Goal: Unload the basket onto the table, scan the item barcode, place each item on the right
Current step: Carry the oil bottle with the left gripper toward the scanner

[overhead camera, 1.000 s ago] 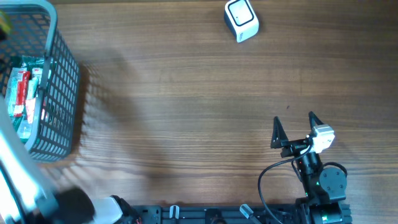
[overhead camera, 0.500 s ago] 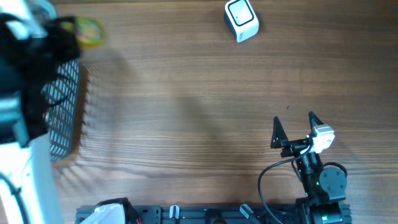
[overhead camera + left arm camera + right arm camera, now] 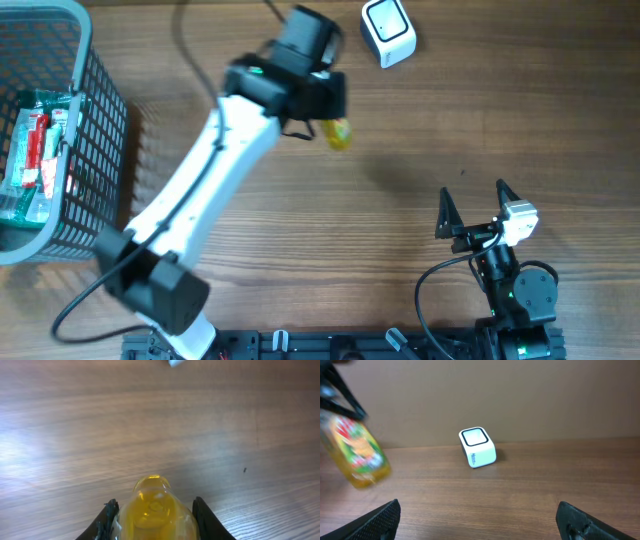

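Left end effector (image 3: 322, 122) clamped on a small clear plastic bottle of yellow liquid (image 3: 339, 134), black fingers (image 3: 106, 519) pressed to either side of it. Bottle held clear of the brown wooden table (image 3: 300, 230), over its far middle, near the white box-shaped scanner with a black-rimmed window (image 3: 387, 32) but apart from it, below and to the left in the overhead view. From the right wrist: red-and-green label on the bottle, body tilted, at the left edge of the picture, scanner standing alone further right. Right end effector (image 3: 472, 195) spread wide with nothing between the fingers, raised above the table's right side, well apart from bottle and scanner. Grey plastic mesh basket (image 3: 102, 130) at far left, holding a red-and-green packet (image 3: 36, 150).
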### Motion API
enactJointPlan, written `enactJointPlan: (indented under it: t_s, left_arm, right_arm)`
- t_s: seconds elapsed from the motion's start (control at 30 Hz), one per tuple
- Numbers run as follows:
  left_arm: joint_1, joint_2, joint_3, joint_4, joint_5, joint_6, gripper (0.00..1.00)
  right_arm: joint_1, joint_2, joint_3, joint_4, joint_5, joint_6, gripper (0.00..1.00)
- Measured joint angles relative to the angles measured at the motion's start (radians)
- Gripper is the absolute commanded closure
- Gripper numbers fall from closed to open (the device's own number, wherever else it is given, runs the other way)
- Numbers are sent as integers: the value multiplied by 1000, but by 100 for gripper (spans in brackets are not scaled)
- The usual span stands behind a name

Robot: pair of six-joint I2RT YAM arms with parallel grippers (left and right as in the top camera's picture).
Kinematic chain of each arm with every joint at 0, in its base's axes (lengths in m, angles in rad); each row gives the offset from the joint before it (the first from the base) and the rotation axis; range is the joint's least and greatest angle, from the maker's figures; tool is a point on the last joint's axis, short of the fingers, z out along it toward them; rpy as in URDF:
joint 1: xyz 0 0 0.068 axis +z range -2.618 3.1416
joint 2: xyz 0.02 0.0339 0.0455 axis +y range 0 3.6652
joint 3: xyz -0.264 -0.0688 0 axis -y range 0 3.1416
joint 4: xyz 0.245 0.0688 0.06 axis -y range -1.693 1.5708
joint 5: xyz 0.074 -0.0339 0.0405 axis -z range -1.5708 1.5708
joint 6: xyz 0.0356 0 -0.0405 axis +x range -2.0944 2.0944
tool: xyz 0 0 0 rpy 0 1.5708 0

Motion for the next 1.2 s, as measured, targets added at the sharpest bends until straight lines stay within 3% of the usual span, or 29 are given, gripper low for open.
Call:
enactJointPlan:
  t_s: [0.2, 0.47, 0.83, 1.2]
  left_arm:
    - [-190, 110, 0, 79, -173, -112, 93]
    - [-365, 192, 0, 168, -347, -165, 94]
    - [-389, 260, 0, 200, -389, -177, 93]
    - [-389, 261, 0, 200, -351, -296, 91]
  right_arm:
    - [0, 0, 0, 0, 0, 0, 0]
    - [0, 0, 0, 0, 0, 0, 0]
    - [0, 0, 0, 0, 0, 0, 0]
    - [0, 0, 0, 0, 0, 0, 0]
